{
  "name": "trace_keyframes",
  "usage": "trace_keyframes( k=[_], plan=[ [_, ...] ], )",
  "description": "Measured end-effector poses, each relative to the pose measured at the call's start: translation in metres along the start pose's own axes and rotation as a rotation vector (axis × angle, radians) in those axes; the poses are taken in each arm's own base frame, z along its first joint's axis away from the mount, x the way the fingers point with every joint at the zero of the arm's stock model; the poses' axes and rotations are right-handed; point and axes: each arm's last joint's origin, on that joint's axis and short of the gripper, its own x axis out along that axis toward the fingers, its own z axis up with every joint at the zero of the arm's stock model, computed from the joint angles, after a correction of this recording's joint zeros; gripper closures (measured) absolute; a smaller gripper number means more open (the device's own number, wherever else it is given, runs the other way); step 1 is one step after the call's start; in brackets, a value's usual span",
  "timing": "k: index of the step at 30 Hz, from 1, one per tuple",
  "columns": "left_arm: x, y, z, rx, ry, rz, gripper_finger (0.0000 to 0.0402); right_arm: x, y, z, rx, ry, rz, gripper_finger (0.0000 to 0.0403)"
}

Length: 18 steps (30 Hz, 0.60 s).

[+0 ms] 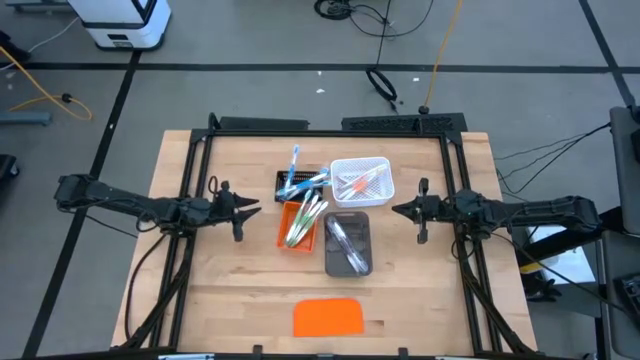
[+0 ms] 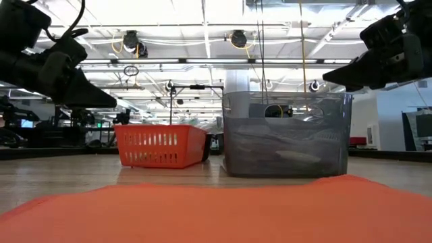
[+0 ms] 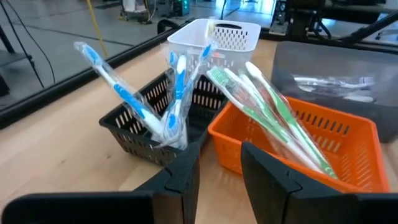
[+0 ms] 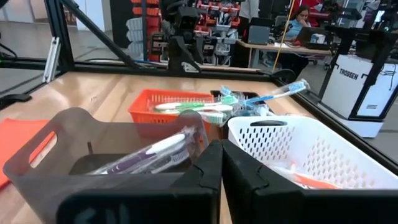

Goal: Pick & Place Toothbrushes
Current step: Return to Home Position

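Nearest the table's front lies the orange slab. Beyond it the purple and white toothbrushes lie in the grey bin and the green toothbrushes lean in the orange bin. Farthest, the blue toothbrushes stand in the black bin, with the orange and white toothbrushes in the white bin. They look light, stiff and slick, so mid-handle seems the surest hold. The left gripper hangs parted and empty beside the bins; the right gripper, opposite, is closed on nothing.

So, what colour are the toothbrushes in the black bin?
The toothbrushes in the black bin are blue and white; the left wrist view shows them best.
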Motion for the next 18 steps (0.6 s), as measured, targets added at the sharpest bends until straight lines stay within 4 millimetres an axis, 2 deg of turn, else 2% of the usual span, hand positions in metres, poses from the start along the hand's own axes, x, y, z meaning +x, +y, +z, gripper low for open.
trace_keyframes(
  k=[15,18],
  plan=[
    [0.0,0.0,0.0,-0.008,0.0,0.0,0.0284,-0.0005,0.0,0.0001,0.033,-0.003,0.001,0.0399],
    [0.0,0.0,0.0,-0.008,0.0,0.0,0.0284,-0.0045,-0.0013,0.0041,0.036,-0.05,-0.004,0.0399]
  ],
)
